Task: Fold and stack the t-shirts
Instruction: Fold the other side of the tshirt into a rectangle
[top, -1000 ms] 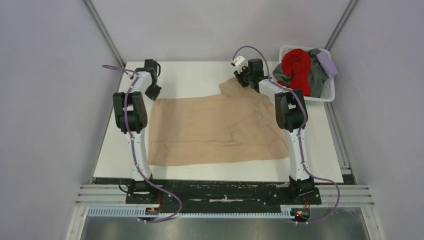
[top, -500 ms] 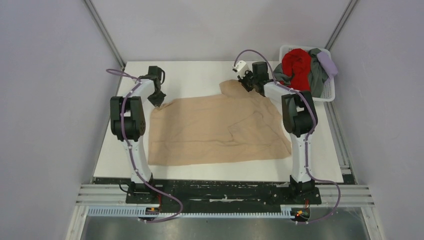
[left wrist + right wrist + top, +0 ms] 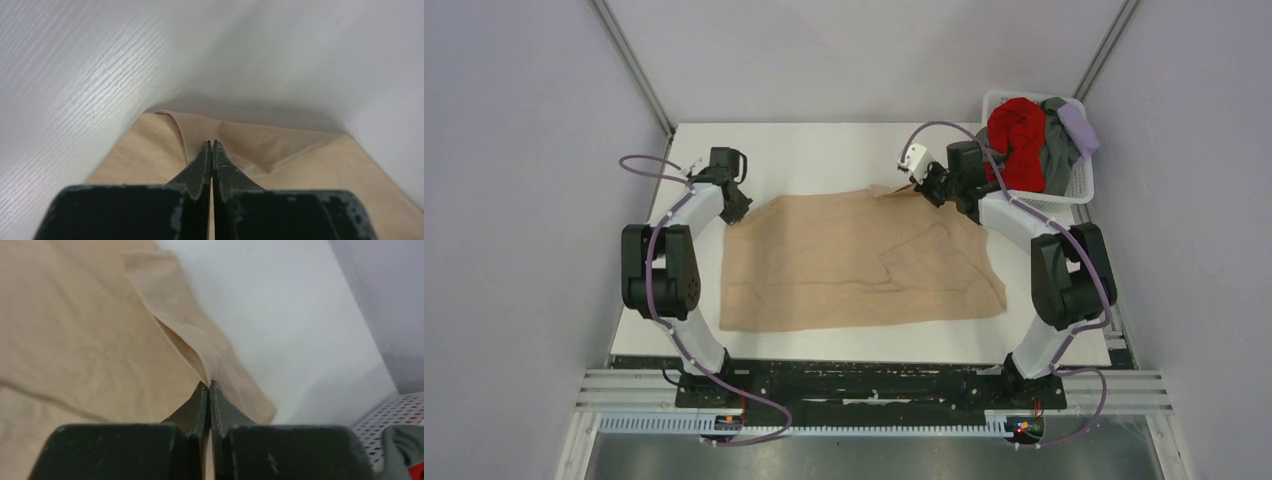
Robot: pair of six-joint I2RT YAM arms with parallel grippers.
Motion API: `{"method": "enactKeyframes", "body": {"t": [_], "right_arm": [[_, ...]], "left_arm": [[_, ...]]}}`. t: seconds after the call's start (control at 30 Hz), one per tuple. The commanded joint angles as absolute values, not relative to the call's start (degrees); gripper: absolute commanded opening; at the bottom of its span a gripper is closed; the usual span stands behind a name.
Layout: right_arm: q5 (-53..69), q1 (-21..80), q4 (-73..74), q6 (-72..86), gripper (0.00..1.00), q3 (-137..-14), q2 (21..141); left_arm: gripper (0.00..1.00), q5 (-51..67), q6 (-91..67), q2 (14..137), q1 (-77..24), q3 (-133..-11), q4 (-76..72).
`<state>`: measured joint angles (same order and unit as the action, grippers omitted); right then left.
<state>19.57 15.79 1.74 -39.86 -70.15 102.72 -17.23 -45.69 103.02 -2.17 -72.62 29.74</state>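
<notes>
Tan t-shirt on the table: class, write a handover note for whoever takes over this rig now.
Left tool: shut on the tan t-shirt, at its far left corner.
Right tool: shut on its far right corner.
The shirt lies spread on the table; red shirt, grey shirt and lavender shirt are heaped in the white basket.
Done: both corners gripped.
Left: every fold, then stacking.

Even bright light, soft shadows — wrist foregrounds blurred
</notes>
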Motion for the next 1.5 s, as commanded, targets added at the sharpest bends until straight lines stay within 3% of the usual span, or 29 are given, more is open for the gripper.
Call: {"method": "enactKeyframes", "body": {"t": [0.0, 0.33, 0.67, 1.0, 1.47], "right_arm": [[18.5, 17.9, 4.4, -43.5, 0.0, -61.8, 94.3], [11.3, 19.3, 10.2, -43.5, 0.0, -50.9, 78.5], [10.0, 19.2, 16.2, -42.0, 0.0, -48.0, 70.3], [9.2, 21.0, 21.8, -37.7, 0.0, -49.3, 63.6], [-3.7, 29.4, 36.7, -28.9, 0.0, -45.8, 61.6]], "left_arm": [[0.02, -16.4, -44.2, 96.9, -2.0, -67.9, 27.2], [0.02, -18.7, -46.2, 82.0, -2.0, -54.4, 24.2], [0.02, -25.1, -46.9, 71.7, -1.8, -51.6, 27.9], [0.02, -26.4, -47.6, 68.4, -1.1, -49.4, 28.7], [0.02, -30.2, -55.1, 66.5, -0.7, -41.4, 25.8]]}}
